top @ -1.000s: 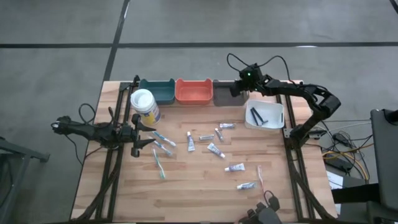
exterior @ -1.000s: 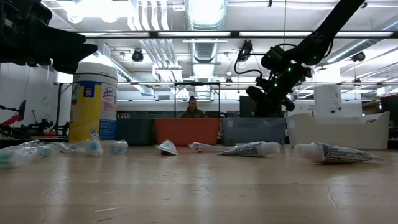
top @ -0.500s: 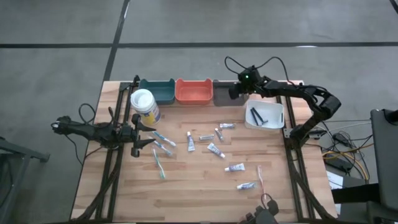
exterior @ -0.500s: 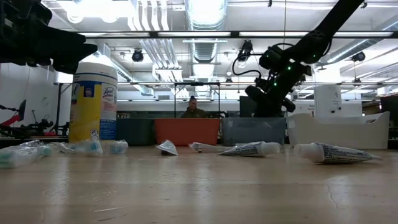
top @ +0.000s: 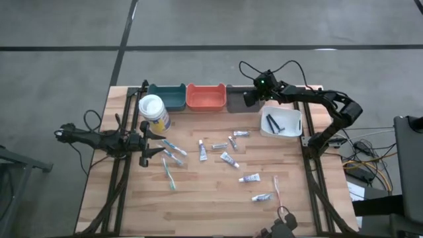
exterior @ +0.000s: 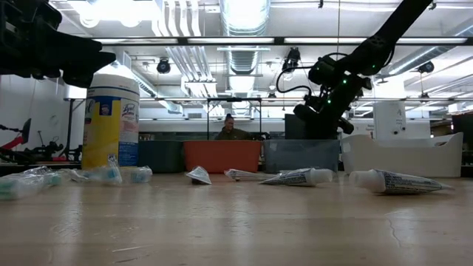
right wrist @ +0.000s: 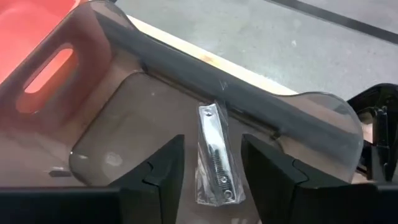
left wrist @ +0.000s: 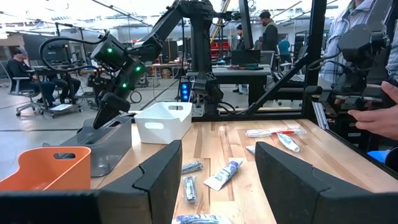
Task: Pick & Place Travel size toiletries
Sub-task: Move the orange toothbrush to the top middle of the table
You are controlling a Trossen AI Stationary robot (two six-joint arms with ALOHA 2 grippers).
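Right gripper [right wrist: 210,163] w/ fingers apart, empty, over grey bin [right wrist: 137,118] at desk's far edge; wrapped nail clipper [right wrist: 214,163] lies inside. Left gripper [left wrist: 217,171] half open, empty.

Robotics lab, exposed ceiling ducts [exterior: 244,22], other robot rigs [left wrist: 193,56], seated people [left wrist: 25,74]

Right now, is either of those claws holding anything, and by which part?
Nothing. The right gripper stands open over the grey bin, a wrapped item lying loose between its fingers; the left gripper is open, empty.
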